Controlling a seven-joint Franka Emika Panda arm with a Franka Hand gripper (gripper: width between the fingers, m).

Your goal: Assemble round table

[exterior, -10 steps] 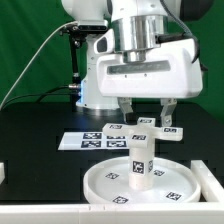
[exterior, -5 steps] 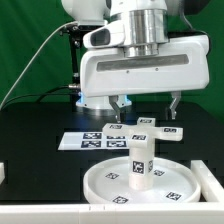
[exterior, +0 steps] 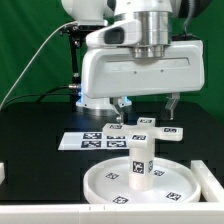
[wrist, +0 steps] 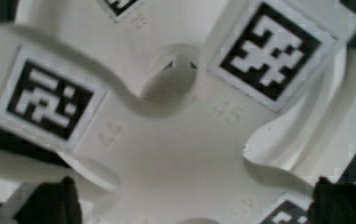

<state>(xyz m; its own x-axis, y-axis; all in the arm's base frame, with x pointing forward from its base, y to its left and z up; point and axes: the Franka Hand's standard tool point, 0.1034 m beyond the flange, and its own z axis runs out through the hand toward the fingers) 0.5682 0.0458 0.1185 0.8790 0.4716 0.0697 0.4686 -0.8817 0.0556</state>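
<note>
Your pincer (exterior: 146, 100) hangs wide and empty above the cross-shaped foot (exterior: 146, 128) on top of the leg. The leg (exterior: 139, 160) stands upright in the disc (exterior: 140, 182).

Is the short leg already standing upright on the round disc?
Yes. In the exterior view the leg stands upright in the middle of the round disc, while the cross-shaped foot sits on top of the leg.
</note>
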